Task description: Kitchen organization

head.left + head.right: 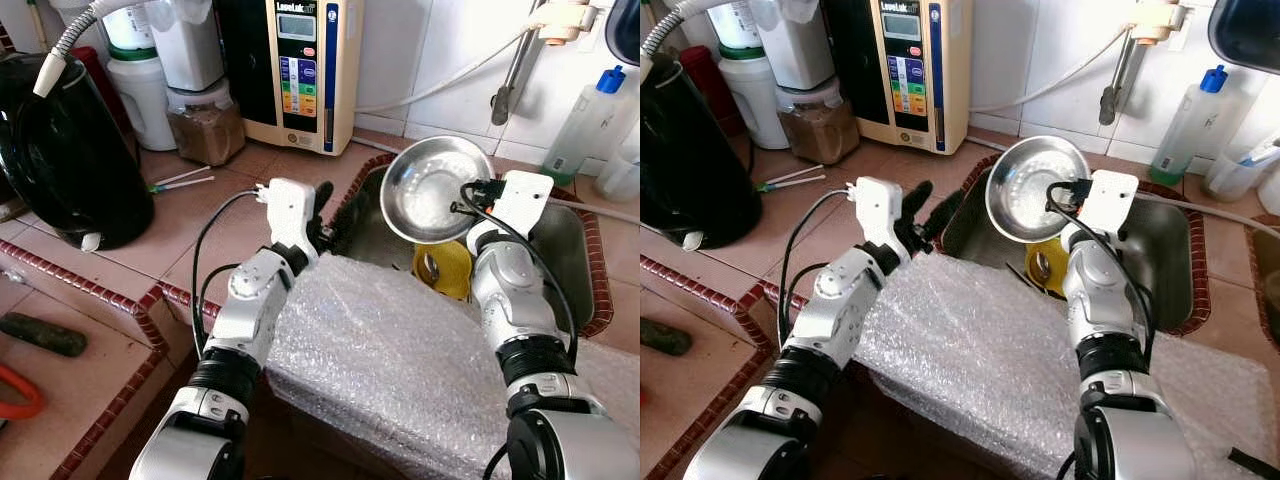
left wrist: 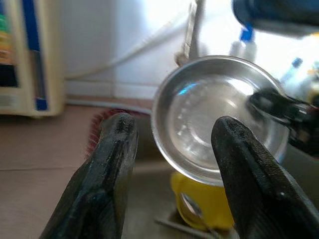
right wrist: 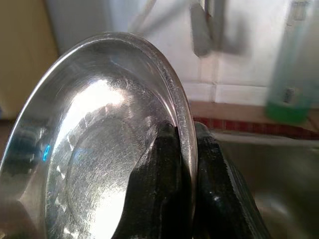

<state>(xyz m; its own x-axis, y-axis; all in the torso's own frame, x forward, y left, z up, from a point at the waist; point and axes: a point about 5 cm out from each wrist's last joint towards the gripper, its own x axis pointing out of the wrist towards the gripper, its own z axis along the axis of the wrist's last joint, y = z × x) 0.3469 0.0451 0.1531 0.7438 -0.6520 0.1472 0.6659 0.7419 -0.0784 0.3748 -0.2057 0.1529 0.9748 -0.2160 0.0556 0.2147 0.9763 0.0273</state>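
A black kettle (image 1: 65,150) and a beige water ionizer (image 1: 297,70) stand on the tiled counter (image 1: 200,235).

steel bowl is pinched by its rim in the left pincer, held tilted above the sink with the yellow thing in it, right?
Not quite: the right pincer pinches the steel bowl by its rim, as the right wrist view shows. The left pincer is open and empty beside it. The rest holds: the bowl is tilted above the sink with the yellow thing in it.
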